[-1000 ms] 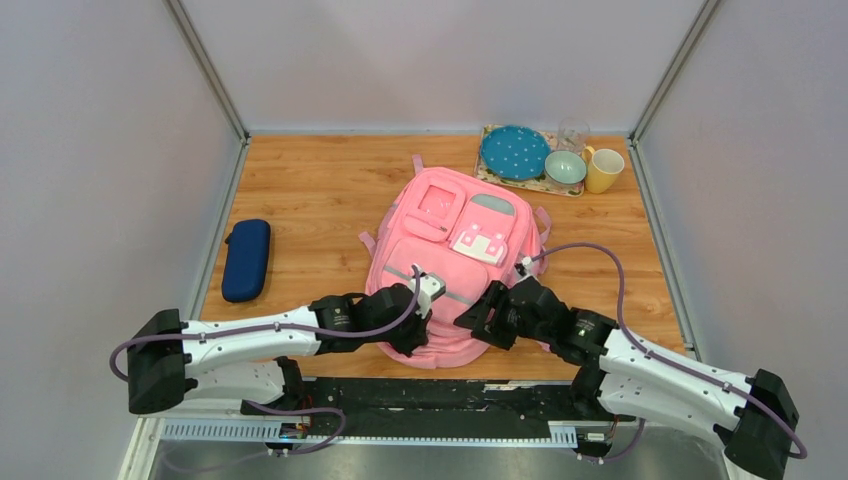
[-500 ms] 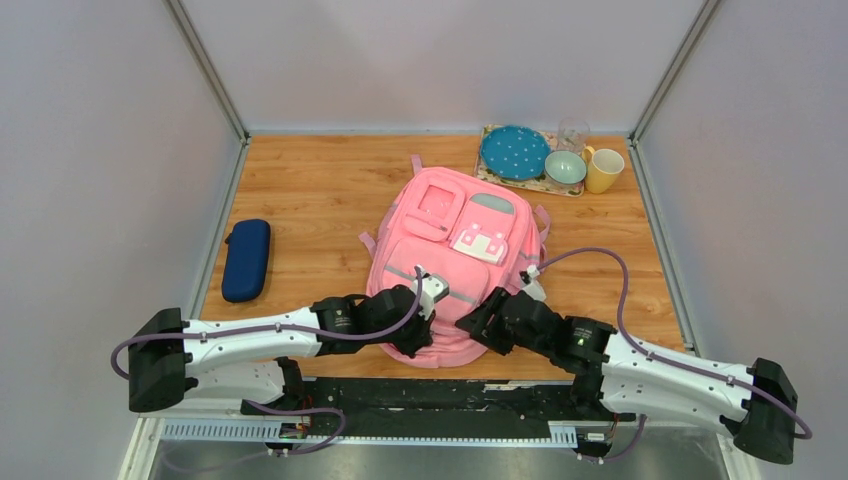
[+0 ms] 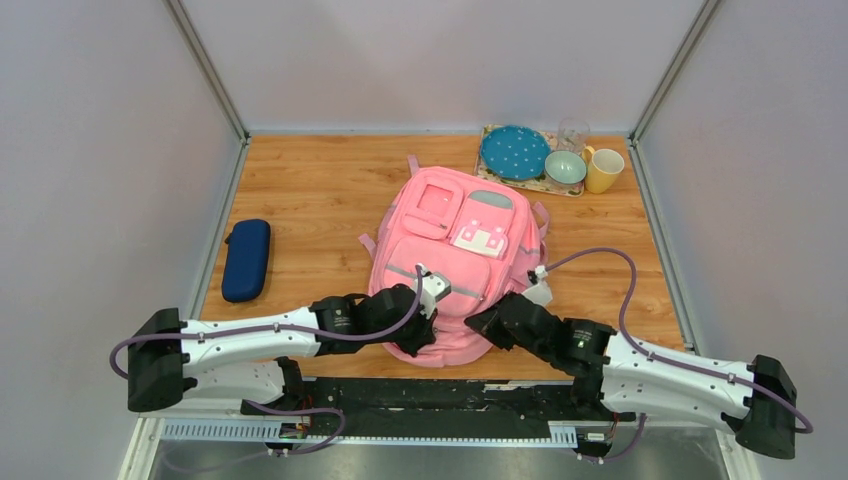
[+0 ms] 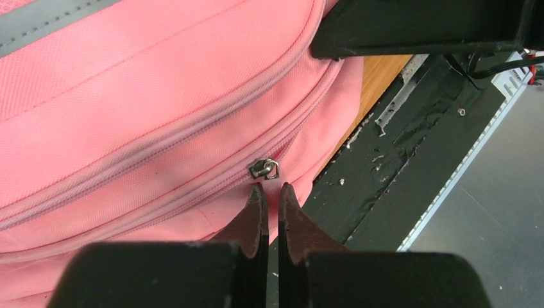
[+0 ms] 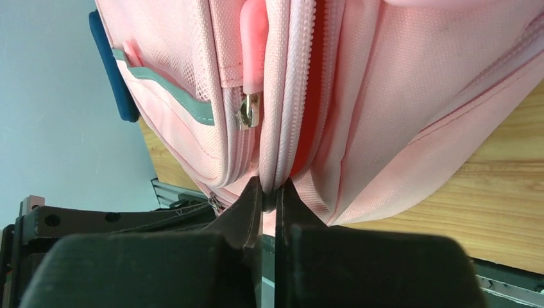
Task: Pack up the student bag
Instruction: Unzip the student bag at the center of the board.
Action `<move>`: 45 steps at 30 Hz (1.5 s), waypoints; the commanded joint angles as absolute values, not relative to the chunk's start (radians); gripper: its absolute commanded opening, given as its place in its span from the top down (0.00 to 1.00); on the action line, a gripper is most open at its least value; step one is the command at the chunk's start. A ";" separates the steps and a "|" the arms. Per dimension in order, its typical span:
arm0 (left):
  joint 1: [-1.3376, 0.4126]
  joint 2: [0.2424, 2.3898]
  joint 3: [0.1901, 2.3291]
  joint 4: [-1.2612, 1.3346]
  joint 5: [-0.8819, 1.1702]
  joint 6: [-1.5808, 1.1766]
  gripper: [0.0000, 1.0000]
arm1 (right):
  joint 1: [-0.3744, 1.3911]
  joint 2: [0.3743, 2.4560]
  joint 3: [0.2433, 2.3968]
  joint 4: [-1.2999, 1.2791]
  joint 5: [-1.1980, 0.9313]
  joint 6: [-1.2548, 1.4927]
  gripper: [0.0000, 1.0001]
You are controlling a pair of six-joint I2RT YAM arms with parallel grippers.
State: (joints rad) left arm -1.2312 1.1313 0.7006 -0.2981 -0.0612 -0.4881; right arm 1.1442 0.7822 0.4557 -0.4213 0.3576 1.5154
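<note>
Your right tool (image 5: 269,191), pinched shut on the zip seam (image 5: 282,96) of the backpack (image 3: 440,250) lying on the surface (image 3: 320,190) just ahead of it, could slip off the thin fabric or drag it along, as your left tool (image 4: 269,192), closed beside the zip slider (image 4: 264,169), shows no sure hold.

We see the bag (image 3: 450,270) as matt pink woven cloth; its strip (image 4: 45,19) is smoother grey fabric; the zip pull (image 4: 264,169) is dull metal; the bench (image 3: 320,190) is smooth, grained wood; the case (image 3: 246,260) looks matt navy cloth; the mug (image 3: 605,170) and plate (image 3: 514,152) we read as glossy.
</note>
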 commanded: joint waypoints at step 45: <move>-0.969 0.712 0.571 -0.642 -0.393 -0.534 0.31 | 0.885 0.601 0.578 -0.623 0.229 1.166 0.51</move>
State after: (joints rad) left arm -0.9733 0.7406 0.5545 -0.7147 -0.4393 -0.5613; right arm 0.8886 0.5755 0.5571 -0.6773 0.2878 1.1969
